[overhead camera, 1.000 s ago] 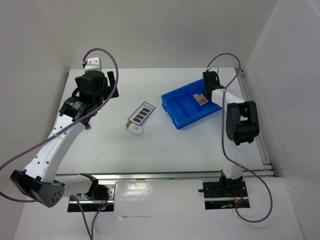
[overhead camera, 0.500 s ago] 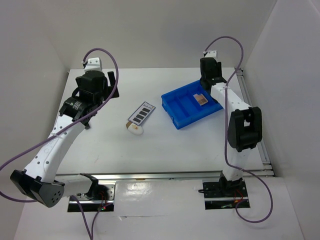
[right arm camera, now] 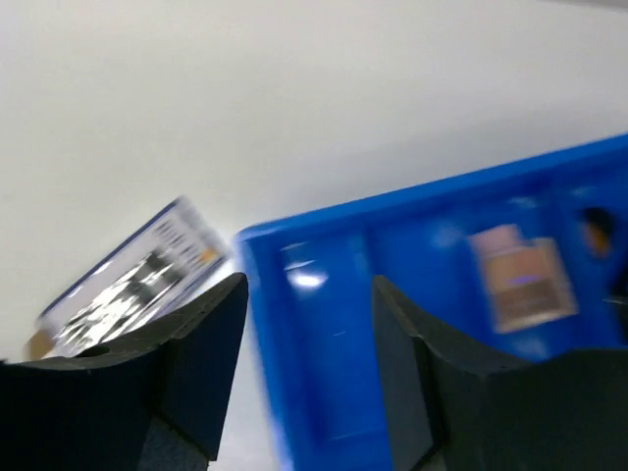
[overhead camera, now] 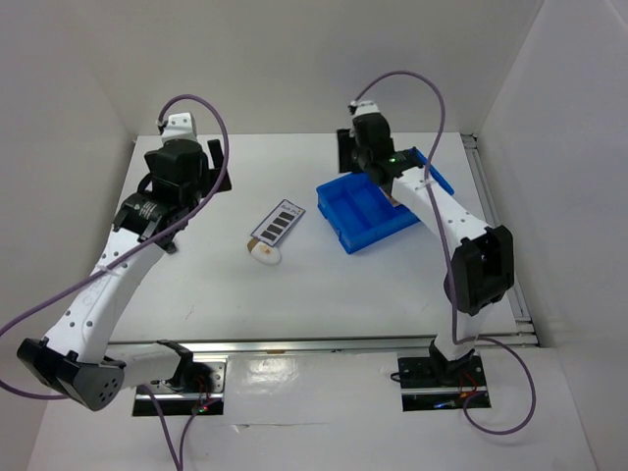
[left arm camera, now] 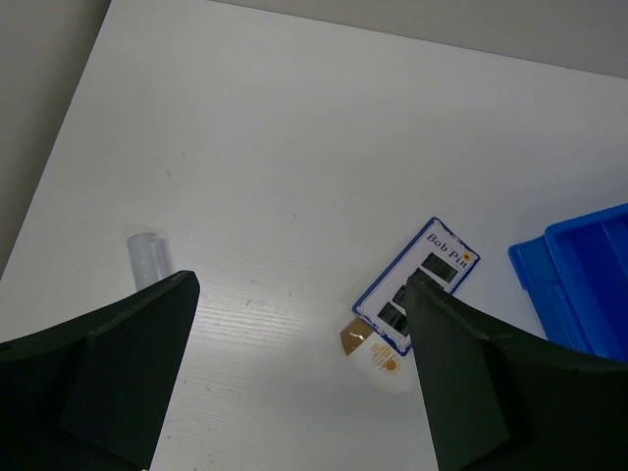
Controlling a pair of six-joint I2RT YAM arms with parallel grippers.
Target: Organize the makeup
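The top view looks down from above and behind both arm bases, far enough off to take in the whole worktop (overhead camera: 324, 285). The left wrist camera hangs high, looking down between the fingers of the left tool (left arm camera: 299, 294) at the white card ahead of it. The right wrist camera sits close and blurred, with the blue tray (right arm camera: 412, 199) beneath the right tool (right arm camera: 309, 294). All three views share the card and the tray's corner beside it.

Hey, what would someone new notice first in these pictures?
The bright blue tray at the far right of the table, a tan compact inside it, with the right hand hovering open near its far-left corner. Mid-table lies a white card with dark panels, a white sponge at its near end.
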